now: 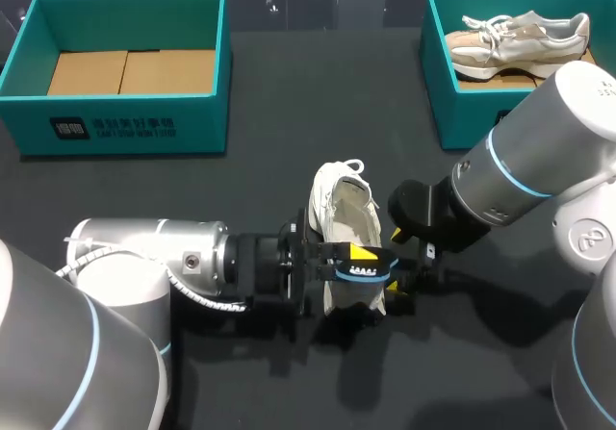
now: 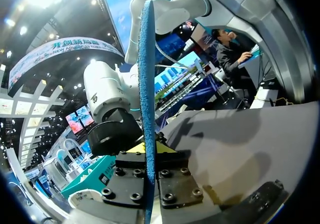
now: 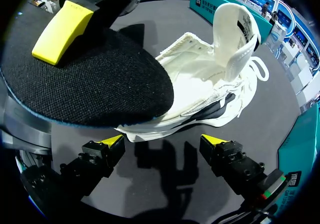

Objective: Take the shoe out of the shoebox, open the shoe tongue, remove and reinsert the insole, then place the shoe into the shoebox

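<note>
Left gripper (image 1: 358, 262) near table centre, fingers pinched on insole (image 3: 90, 83), one on each face. Insole held over heel end of white shoe (image 1: 345, 209). Shoe stands on dark table (image 1: 269, 113), tongue lifted open. Right gripper (image 3: 164, 141) just beside shoe, fingers spread wide, nothing between them. Teal shoebox (image 1: 125, 127) far left, bare cardboard floor showing. Second teal box (image 1: 438, 93) far right, another shoe (image 1: 515, 37) inside.

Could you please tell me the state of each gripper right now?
Left gripper: shut on the insole.
Right gripper: open, holding nothing; the shoe lies just ahead of it.
</note>
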`<state>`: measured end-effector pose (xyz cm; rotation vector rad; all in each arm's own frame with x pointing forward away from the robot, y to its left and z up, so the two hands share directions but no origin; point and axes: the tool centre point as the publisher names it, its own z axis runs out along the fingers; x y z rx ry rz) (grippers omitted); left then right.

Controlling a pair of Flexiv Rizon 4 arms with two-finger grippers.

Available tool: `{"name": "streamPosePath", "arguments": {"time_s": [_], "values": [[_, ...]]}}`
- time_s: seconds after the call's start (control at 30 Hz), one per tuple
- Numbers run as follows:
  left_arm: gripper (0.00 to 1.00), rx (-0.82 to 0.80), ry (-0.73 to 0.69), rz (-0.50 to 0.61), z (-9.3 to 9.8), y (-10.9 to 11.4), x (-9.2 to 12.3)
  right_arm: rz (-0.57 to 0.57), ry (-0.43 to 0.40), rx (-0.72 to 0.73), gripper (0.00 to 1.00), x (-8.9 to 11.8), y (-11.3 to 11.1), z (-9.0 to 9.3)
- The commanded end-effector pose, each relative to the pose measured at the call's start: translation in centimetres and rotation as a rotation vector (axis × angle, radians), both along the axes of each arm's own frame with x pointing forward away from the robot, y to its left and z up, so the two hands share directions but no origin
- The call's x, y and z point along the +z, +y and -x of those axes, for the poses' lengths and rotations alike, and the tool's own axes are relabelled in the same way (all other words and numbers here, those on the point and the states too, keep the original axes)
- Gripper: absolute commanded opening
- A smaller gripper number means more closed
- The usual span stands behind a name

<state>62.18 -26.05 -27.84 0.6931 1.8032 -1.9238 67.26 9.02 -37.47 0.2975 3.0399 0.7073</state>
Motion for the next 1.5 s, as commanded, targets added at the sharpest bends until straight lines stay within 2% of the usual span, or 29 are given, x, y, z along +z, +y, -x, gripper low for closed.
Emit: {"name": "streamPosePath", "arguments": {"time_s": [0.03,1.5], "values": [[0.0,0.003,0.0,-0.001,-0.3,-0.2,-0.4,0.003,-0.003,-0.002,1.0,-0.1,0.1,0.1],[0.0,0.084,0.007,-0.086,-4.5,0.0,-4.0,0.003,-0.003,-0.002,1.0,-0.1,0.1,0.1]]}}
